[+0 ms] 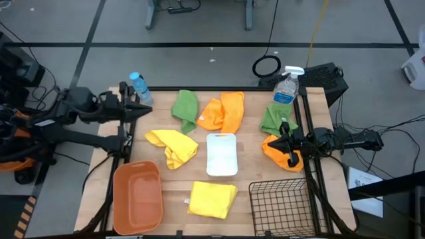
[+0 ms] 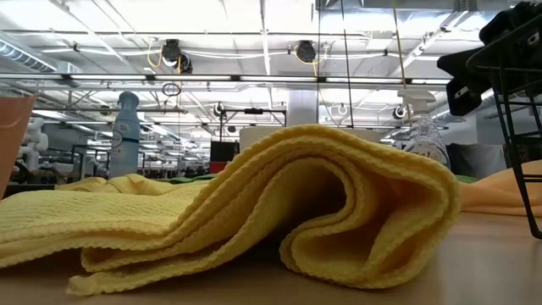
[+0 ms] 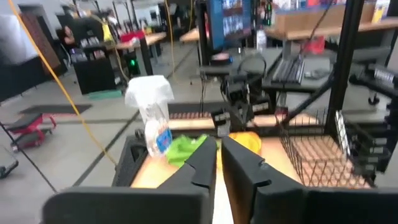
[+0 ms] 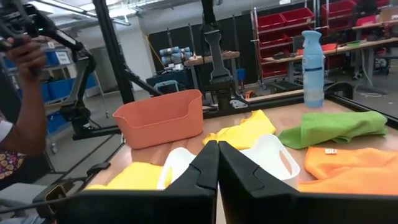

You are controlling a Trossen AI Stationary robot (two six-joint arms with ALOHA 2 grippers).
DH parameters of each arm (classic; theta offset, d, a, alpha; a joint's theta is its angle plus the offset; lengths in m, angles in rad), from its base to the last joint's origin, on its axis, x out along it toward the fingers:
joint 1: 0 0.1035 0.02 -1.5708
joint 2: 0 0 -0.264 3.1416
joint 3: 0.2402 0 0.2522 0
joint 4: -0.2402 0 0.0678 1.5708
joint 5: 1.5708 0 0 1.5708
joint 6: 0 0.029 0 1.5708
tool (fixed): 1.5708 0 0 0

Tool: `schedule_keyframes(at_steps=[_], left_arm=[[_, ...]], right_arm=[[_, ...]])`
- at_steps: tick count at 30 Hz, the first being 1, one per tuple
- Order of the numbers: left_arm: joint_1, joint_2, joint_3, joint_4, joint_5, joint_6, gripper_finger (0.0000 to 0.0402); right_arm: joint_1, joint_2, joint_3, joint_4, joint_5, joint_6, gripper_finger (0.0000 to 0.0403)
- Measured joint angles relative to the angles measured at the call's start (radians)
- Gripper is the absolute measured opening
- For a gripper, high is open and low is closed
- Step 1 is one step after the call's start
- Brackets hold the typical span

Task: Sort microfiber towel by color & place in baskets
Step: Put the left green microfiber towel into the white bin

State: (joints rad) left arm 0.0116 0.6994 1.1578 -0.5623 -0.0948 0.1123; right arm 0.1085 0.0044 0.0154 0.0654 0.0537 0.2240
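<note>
- My left gripper waits left of the white bin, jaws seemingly cracked apart, holding nothing.
- My right gripper, right of it, is closed and empty.
- Towels surround it, unsorted.

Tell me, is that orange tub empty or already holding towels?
Empty: the orange tub shows only its bare bottom from above, with no cloth inside.

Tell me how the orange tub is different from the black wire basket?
The orange tub has solid plastic walls; the black wire basket is open mesh you can see through. The tub sits at the table's front left, the basket at the front right. The tub is orange with rounded corners; the basket is black with square corners. Both stand upright with no towel inside.
</note>
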Motion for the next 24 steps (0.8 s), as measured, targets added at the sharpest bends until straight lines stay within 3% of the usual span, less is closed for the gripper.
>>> schedule_keyframes(at_steps=[6,14,24], left_arm=[[0.0,0.061,0.0,-0.019,0.0,-0.001,0.0076],[0.0,0.089,-0.001,-0.043,0.0,-0.001,0.0081],[0.0,0.123,-0.002,-0.053,0.0,-0.002,0.0082]], right_arm=[[0.0,0.0,0.0,-0.001,0.0,0.004,0.0],[0.0,0.0,0.06,-0.08,-0.019,0.059,0.0],[0.0,0.03,0.323,-0.323,-0.022,0.062,0.0]])
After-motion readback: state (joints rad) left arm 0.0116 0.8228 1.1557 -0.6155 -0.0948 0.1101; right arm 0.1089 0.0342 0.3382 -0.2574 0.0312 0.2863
